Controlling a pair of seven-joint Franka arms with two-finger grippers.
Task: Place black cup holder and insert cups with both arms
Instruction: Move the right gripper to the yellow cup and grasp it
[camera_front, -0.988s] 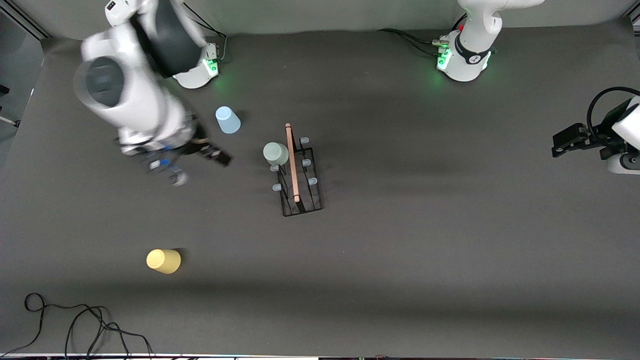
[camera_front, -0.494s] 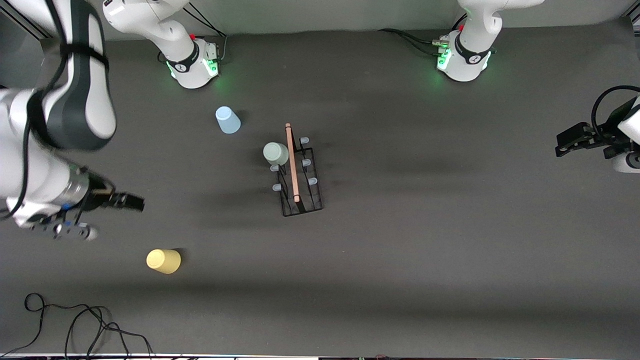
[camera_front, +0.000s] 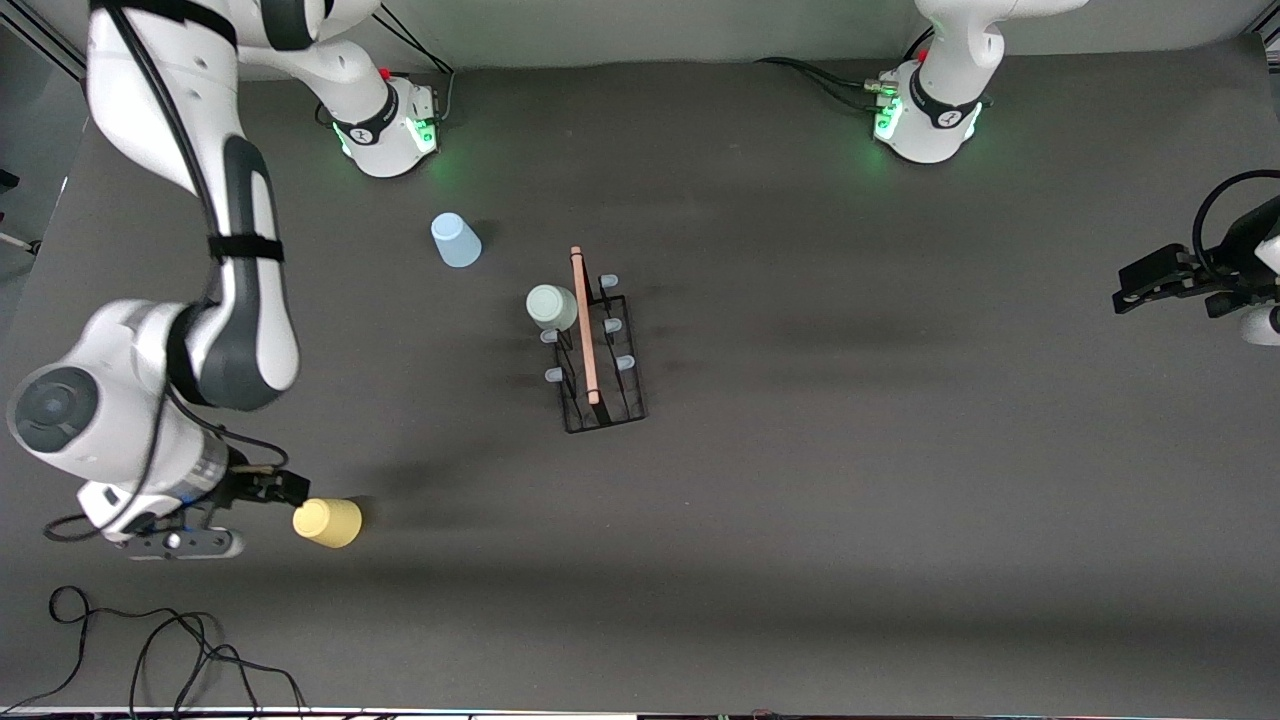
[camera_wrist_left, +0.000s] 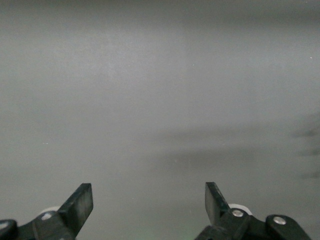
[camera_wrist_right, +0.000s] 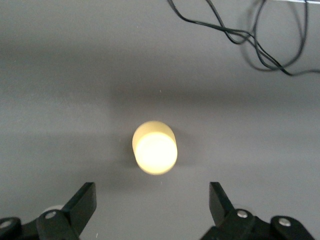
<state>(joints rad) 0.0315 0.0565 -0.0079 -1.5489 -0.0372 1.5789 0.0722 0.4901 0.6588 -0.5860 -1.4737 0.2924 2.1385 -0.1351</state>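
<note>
- Since the earlier frames the right gripper has swung away from the light blue cup's area and come down the counter at the right arm's end; it now sits just beside the yellow cup, at about 10 o'clock from it in the front view.
- Its jaws are spread wide with nothing between them; in the right wrist view the right gripper has the yellow cup ahead of its jaws, apart from them and not touched.
- A loose black cable lies on the counter nearer to the front camera than the yellow cup, at about 7 o'clock from it.
- Going across the front view, the light blue cup stands mouth down near the right arm's base, unchanged.
- Next comes the black cup holder, upright at mid-counter, its wooden rod handle running from 12 to 6 o'clock.
- The pale green cup sits on a peg of the holder, on the side toward the right arm, at about 10 o'clock from the rack's middle.
- At the left arm's end of the counter the left gripper waits, held high above the counter's surface; it has barely shifted.
- In the left wrist view the left gripper shows jaws wide apart and holding nothing, with bare grey surface ahead.
</note>
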